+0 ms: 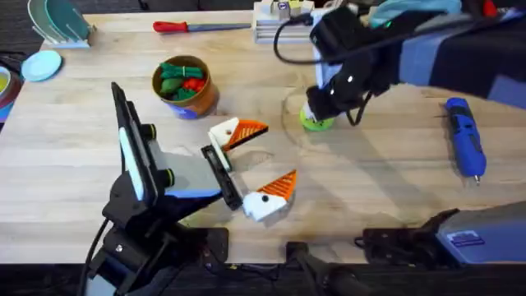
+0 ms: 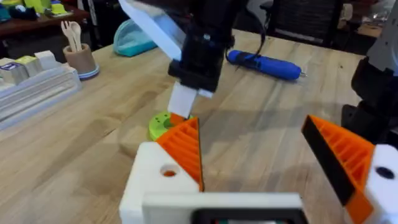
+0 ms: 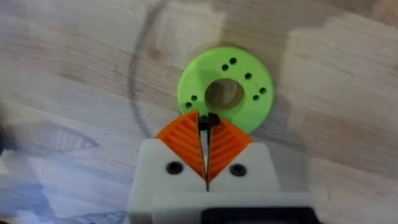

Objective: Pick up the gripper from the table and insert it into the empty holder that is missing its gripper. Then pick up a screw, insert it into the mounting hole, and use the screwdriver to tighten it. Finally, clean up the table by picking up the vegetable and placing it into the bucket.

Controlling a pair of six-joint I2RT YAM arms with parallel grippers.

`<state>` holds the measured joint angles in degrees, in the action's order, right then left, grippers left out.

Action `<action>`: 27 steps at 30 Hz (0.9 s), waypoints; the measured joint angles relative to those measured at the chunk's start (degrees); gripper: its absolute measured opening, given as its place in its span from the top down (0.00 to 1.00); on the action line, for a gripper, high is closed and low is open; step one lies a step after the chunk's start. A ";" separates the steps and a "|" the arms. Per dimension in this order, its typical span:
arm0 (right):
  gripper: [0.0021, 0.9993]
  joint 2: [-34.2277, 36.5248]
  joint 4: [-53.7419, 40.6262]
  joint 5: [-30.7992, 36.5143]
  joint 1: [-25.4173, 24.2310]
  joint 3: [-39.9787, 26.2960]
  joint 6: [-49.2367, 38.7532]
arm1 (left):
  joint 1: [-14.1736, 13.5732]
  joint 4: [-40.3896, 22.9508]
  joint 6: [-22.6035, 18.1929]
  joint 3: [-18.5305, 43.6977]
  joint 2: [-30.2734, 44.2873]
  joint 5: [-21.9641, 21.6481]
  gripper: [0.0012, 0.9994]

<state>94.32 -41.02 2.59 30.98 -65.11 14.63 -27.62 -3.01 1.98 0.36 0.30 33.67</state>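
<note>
Right wrist view: a small dark screw [image 3: 207,119] is pinched in the closed right pincer [image 3: 207,134] above the green disc [image 3: 225,93]; it should be kept vertical. The left pincer [image 1: 251,164] is held wide.

The right gripper [image 3: 207,122], jaws pinched on a small black screw [image 3: 207,120], hangs over a green disc [image 3: 249,81].

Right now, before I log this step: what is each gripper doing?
Left gripper: open, holding nothing.
Right gripper: closed on a small dark thing, too small to identify, just above the green disc.
</note>
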 joint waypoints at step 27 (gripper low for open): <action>1.00 -3.27 -19.02 -8.74 18.46 -33.11 0.59 | 0.00 0.00 0.00 0.00 0.01 0.00 0.01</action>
<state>91.05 -60.04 -6.15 49.44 -98.21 15.22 -27.62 -3.01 1.98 0.36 0.32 33.67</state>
